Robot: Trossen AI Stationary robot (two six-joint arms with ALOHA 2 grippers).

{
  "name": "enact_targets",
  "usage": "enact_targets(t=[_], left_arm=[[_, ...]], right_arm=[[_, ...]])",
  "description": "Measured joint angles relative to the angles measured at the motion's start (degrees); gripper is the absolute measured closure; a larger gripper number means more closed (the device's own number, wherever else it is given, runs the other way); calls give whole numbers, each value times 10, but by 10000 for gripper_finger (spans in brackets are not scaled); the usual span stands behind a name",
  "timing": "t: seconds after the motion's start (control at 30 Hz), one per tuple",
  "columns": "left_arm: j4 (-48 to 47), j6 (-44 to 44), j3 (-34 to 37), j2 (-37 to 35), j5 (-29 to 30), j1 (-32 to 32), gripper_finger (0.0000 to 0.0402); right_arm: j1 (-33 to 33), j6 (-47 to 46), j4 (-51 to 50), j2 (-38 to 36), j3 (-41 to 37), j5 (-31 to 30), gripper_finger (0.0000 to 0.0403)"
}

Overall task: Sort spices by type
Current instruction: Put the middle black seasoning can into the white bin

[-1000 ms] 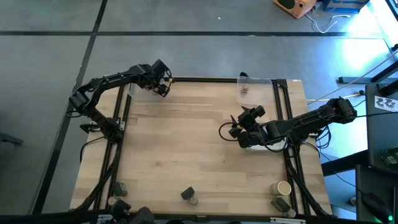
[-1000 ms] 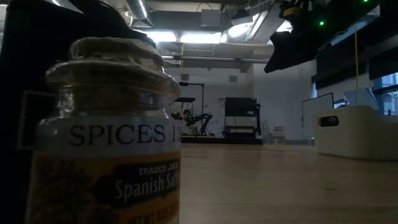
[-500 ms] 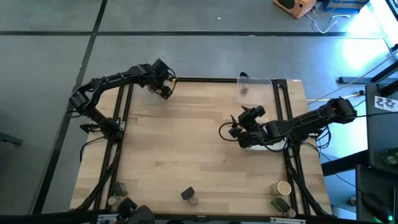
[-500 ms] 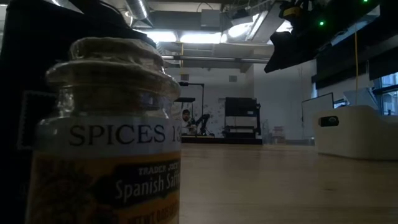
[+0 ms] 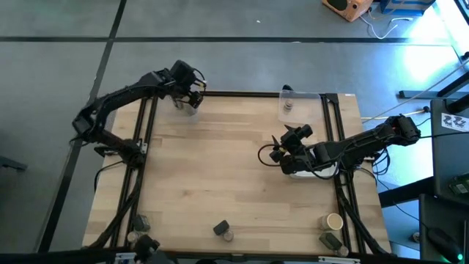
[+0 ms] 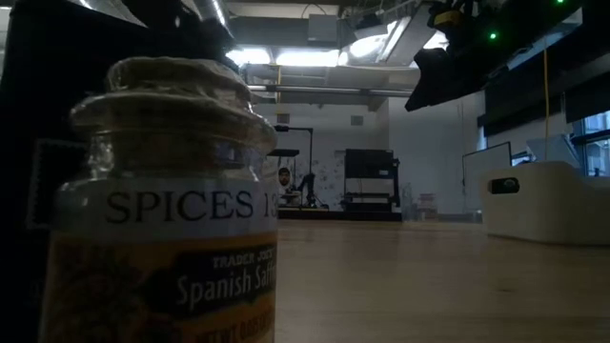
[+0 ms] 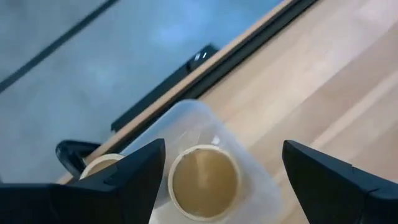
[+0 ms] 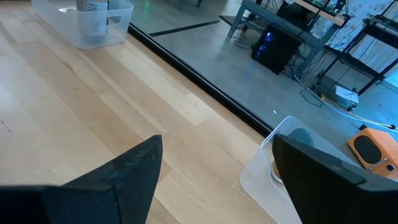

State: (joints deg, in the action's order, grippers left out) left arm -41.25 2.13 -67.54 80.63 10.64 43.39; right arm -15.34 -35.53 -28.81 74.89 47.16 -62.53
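Spices are scattered across the table (image 5: 220, 176); one tan cylinder (image 7: 204, 182) with a pale round top stands in a clear plastic tray (image 7: 255, 180) at the far left corner, another round top partly hidden just beside it; a small jar (image 5: 288, 107) sits in a second clear tray (image 5: 311, 97) at the far edge; a dark pack (image 5: 220, 228) with a small jar, a tan cylinder (image 5: 334, 221) and more packs wait along the near edge; a saffron jar (image 6: 167, 205) stands right against the low camera. Left gripper (image 7: 217, 171) hangs over the corner tray, fingers spread wide and holding nothing; right gripper (image 5: 278, 150) waits near the white dish (image 5: 311, 172), also open and empty. Cylinders look light, rigid and smooth-sided, probably slippery; gripping across the body below the top seems safest; the glass jar is likely fragile and tips easily.
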Motion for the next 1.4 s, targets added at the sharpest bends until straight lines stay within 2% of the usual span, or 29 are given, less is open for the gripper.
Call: enact_targets(t=[0.27,0.63,0.83,1.03,1.23,1.4], left_arm=[[0,26,-1,-63,-30,-66,96],[49,66,-1,-65,-47,-138,96],[44,91,-1,-65,-53,-232,96],[44,140,-1,-65,-15,-340,96],[40,204,-1,-65,14,-447,96],[20,263,0,-63,61,-535,96]], right_arm=[[0,0,3,0,0,0,100],[0,0,8,0,0,0,100],[0,0,9,0,0,1,100],[0,-1,35,0,0,15,100],[0,0,60,0,0,54,100],[-1,11,96,0,0,111,100]])
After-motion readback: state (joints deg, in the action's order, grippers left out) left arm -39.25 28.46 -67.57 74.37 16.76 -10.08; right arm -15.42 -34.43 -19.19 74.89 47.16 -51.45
